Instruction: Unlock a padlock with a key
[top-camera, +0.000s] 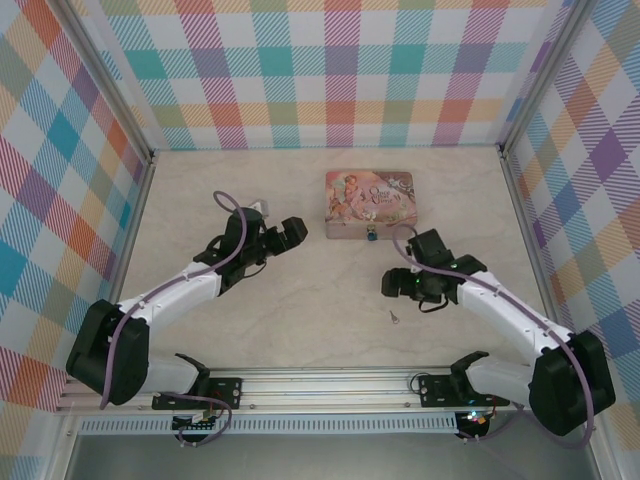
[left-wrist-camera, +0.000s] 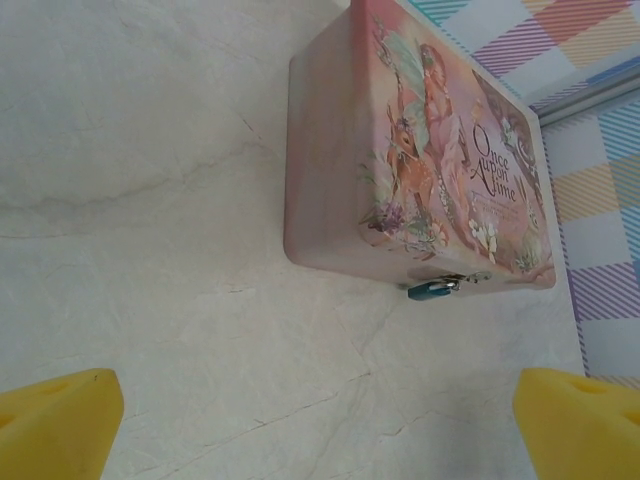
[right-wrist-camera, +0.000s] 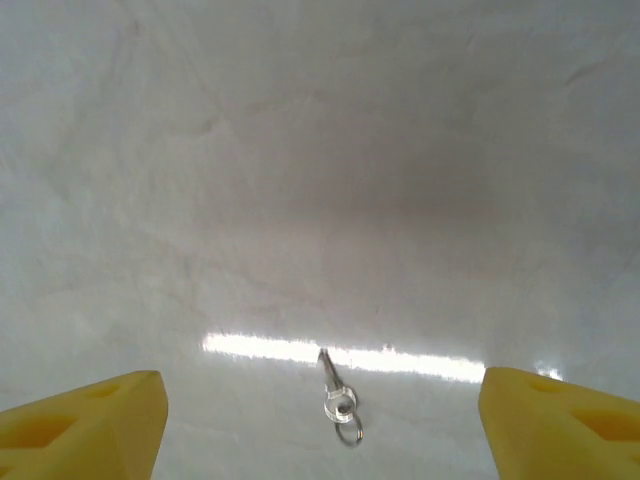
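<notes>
From above, the left hand (top-camera: 290, 232) hovers over the pale marbled surface (top-camera: 250, 310), just left of the pink tin (top-camera: 370, 196) and clear of it. The padlock (top-camera: 371, 234) hangs at the middle of the tin's near edge. The right hand (top-camera: 395, 285) sits nearer the arm bases, and the key (top-camera: 394, 318) lies flat on the surface just on its near side, apart from the padlock.

Over to the left wrist. Yellow fingertips (left-wrist-camera: 55, 420) sit in the bottom corners, spread wide and gripping nothing. The tin lies ahead with its illustrated lid in view, and the blue-bodied padlock hangs at the clasp on its front wall.

Now the right wrist — its yellow fingertips (right-wrist-camera: 80, 425) are also spread wide, and this hand is empty too. The key rests on the surface between them, touching neither. Its blade points away, a small ring sits at the near end, and a bright streak of reflected light crosses the tip.
</notes>
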